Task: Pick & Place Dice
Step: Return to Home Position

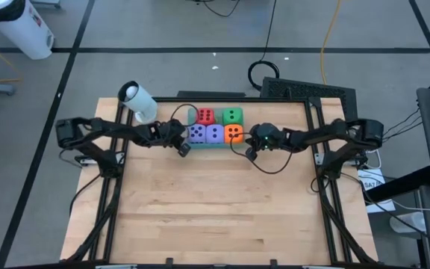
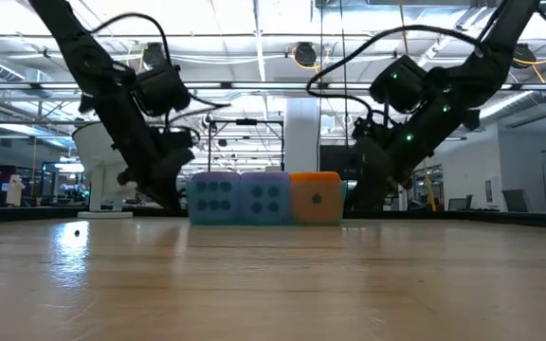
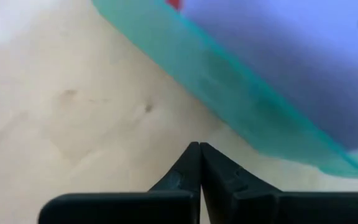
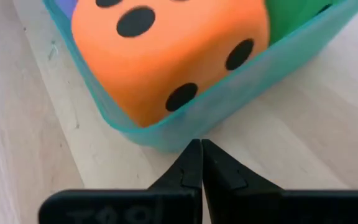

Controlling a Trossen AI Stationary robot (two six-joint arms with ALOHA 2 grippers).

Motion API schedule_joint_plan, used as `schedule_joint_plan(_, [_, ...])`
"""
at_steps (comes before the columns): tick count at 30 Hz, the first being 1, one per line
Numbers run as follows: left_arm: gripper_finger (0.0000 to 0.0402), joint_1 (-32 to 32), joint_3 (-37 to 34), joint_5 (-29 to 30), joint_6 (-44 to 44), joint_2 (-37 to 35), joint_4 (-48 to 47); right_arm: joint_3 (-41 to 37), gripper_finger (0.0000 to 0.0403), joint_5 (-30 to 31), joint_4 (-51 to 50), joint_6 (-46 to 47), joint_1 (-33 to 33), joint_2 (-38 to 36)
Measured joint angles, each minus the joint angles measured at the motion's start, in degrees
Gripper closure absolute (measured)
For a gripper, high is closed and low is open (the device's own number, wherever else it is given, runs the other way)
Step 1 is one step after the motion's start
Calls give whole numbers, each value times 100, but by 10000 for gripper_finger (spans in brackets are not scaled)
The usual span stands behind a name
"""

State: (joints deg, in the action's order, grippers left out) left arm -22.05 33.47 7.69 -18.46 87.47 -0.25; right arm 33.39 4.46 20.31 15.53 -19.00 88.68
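A teal tray point(image 1: 216, 143) sits at the table's far middle and holds all five dice. Red die point(image 1: 205, 116) and green die point(image 1: 232, 116) sit apart in the far row. Two purple-blue dice point(image 1: 198, 134) point(image 1: 214, 134) and the orange die point(image 1: 234, 134) fill the near row. My left gripper point(image 1: 183, 146) is shut just off the tray's near left corner, with bare table between its tips point(image 3: 199, 147) and the tray wall point(image 3: 229, 99). My right gripper point(image 1: 249, 149) is shut, with its tips point(image 4: 197, 143) at the tray's near right corner point(image 4: 166, 134), in front of the orange die point(image 4: 166, 56). My right gripper's shut fingertips point(image 4: 191, 155) stand right at the lower edge of the tray's near right corner point(image 4: 173, 138), coming slanting down from the table's right. Whether they touch the tray, I cannot tell.
A white cylinder point(image 1: 138, 101) stands at the table's far left corner. A dark cable point(image 1: 263, 166) loops in the air from my right arm to its gripper. The near half of the wooden table point(image 1: 215, 217) is free room. Black frame rails point(image 1: 110, 187) run along both sides.
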Motion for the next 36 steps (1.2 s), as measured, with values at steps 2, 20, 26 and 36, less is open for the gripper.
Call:
schedule_joint_plan(2, [394, 57, 0, 180, -4, -284, -260, -2, 403, 34, -199, -16, 51, -233])
schedule_joint_plan(20, [399, 1615, -524, 331, 1678, -3835, -1109, -465, 403, 104, -457, -1106, 1329, -3370])
schedule_joint_plan(26, [400, 1940, -820, 356, 1788, -5577, -1230, -1344, 403, 7, -74, -1120, 1217, -5126])
schedule_joint_plan(36, [400, 2036, -1316, 558, 2284, -7010, -1164, -2426, 403, 731, -481, -834, 972, -7012])
